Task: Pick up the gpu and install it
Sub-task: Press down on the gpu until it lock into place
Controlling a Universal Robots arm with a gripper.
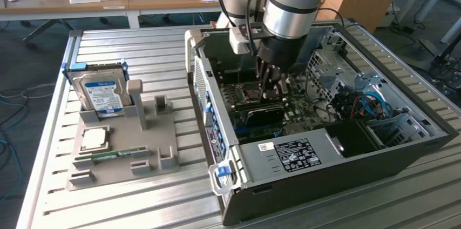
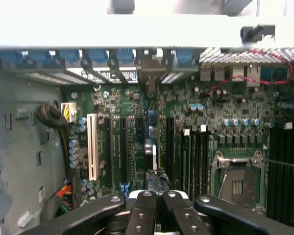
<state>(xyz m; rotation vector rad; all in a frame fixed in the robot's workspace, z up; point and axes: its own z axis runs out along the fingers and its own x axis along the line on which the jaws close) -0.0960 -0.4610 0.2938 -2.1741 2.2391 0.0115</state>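
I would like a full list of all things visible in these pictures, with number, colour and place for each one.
computer case: one, dark grey, open, on the exterior view's right of the table.
motherboard: one, green, inside the case.
gpu: one, dark, standing edge-on over the motherboard slots, near the fingers.
hard drive: one, blue label, upright in the grey holder.
grey holder: one, grey, on the exterior view's left of the table.
processor chip: one, silvery, flat on the holder.
memory stick: one, green, lying on the holder.
table: one, slatted metal.
gripper: one, black, shut and empty, inside the case.
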